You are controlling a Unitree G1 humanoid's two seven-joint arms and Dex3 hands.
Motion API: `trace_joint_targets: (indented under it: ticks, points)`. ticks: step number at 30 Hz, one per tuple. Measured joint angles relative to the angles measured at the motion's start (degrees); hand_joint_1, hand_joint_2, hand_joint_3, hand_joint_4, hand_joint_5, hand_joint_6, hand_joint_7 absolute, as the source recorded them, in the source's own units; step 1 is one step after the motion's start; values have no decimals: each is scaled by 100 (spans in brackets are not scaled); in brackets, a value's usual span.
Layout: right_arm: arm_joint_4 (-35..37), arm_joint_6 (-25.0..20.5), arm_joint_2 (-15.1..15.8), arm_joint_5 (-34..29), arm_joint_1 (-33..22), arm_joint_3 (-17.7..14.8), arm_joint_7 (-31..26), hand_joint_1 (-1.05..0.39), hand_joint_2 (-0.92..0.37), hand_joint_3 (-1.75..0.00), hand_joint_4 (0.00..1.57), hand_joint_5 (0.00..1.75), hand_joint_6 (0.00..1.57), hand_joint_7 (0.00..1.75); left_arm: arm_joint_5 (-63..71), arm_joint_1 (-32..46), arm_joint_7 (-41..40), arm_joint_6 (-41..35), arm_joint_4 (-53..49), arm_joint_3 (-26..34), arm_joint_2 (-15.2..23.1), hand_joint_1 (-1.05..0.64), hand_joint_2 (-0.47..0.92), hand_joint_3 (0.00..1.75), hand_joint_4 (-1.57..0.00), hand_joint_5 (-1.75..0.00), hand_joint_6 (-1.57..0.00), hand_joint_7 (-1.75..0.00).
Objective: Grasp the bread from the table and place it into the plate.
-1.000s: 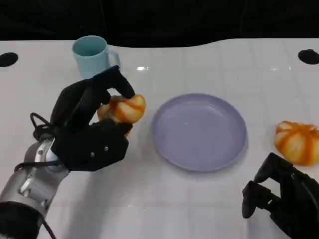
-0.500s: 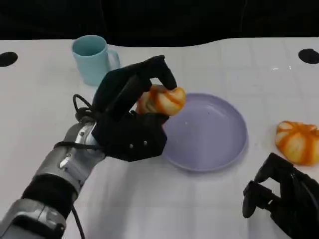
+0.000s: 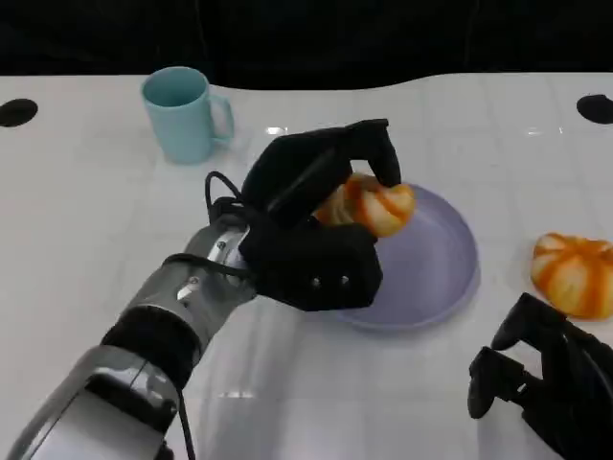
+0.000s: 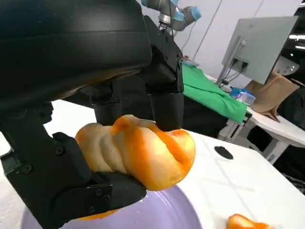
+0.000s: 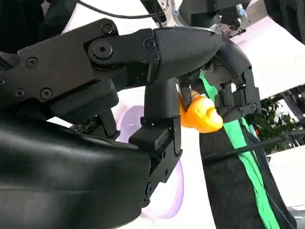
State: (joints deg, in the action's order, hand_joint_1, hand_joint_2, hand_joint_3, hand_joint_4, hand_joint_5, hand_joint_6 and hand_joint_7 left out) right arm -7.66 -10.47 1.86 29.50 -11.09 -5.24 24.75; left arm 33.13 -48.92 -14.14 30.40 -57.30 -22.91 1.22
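While the head view looks down on the white tabletop (image 3: 86,240), the black left hand (image 3: 311,230) on its silver forearm (image 3: 182,307) grips one orange-streaked bread roll (image 3: 374,204) between fingers and thumb, holding it above the left part of the single round lavender plate (image 3: 441,268). A second orange-streaked bread roll (image 3: 573,273) lies on the tabletop beside the plate, toward the right edge — two rolls in all. One light-blue mug (image 3: 182,115) stands upright near the far left of the tabletop. The black right hand (image 3: 541,383) sits at the near right corner with its fingers curled in around nothing, just short of the second roll.

From the left wrist view, the held roll (image 4: 143,152) is clamped by black fingers (image 4: 164,90) above and the thumb below, with the lavender plate (image 4: 162,214) directly beneath it — the second roll (image 4: 245,223) peeks in at the picture's edge.

From the right wrist view, the right hand (image 5: 157,119) has its fingers bent, and beyond them the left hand (image 5: 233,90) holds the roll (image 5: 200,114) over the plate (image 5: 169,191).
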Motion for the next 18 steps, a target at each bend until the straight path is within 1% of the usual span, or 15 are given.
trace_joint_targets:
  ticks: [7,8,9,11,12,13,14,15,16,17,18]
  points:
    - [-21,-33,9,1,3,-27,0,-58,-92,-38,75,175,58,162,119,-163,-251,-42,-489,-198,-318,-20,41,140,-98,-175,-77,-175]
    - [-20,-33,8,1,3,-27,2,-58,-92,-38,75,175,58,162,133,-197,-286,-54,-517,-216,-342,-19,42,136,-97,-175,-76,-175]
    - [-19,-33,8,1,2,-28,2,-58,-92,-38,75,175,58,162,198,-234,-356,-65,-542,-260,-353,-19,46,128,-94,-175,-72,-172]
    - [-19,-25,7,-3,2,-23,5,-58,-92,-39,75,175,58,163,325,-342,-440,-157,-663,-385,-377,-19,50,119,-89,-175,-70,-164]
    - [-18,-8,7,-7,1,-19,17,-58,-92,-38,74,175,58,163,355,-374,-443,-198,-704,-419,-384,-20,61,94,-72,-165,-64,-132]
    - [-16,15,6,-9,2,-16,43,-58,-92,-38,74,175,57,163,370,-401,-435,-228,-737,-438,-388,-21,70,77,-65,-159,-63,-115]
    - [-14,19,6,-7,2,-17,61,-58,-92,-38,74,175,57,163,373,-417,-410,-245,-755,-446,-387,-24,79,59,-57,-146,-58,-95]
    - [-6,20,6,-5,2,-17,66,-58,-92,-38,74,175,57,163,373,-440,-324,-264,-766,-464,-383,-26,85,46,-49,-135,-54,-80]
    - [1,20,5,-2,2,-17,72,-58,-92,-37,73,175,57,162,378,-462,-206,-288,-771,-509,-370,-31,89,41,-38,-113,-46,-61]
    - [5,19,4,-1,2,-17,78,-58,-92,-36,74,175,58,162,406,-484,-51,-339,-773,-551,-353,-38,91,39,-29,-93,-38,-47]
    - [5,19,4,-1,2,-18,79,-59,-92,-35,74,175,58,161,447,-511,129,-422,-772,-607,-334,-42,91,38,-24,-82,-35,-39]
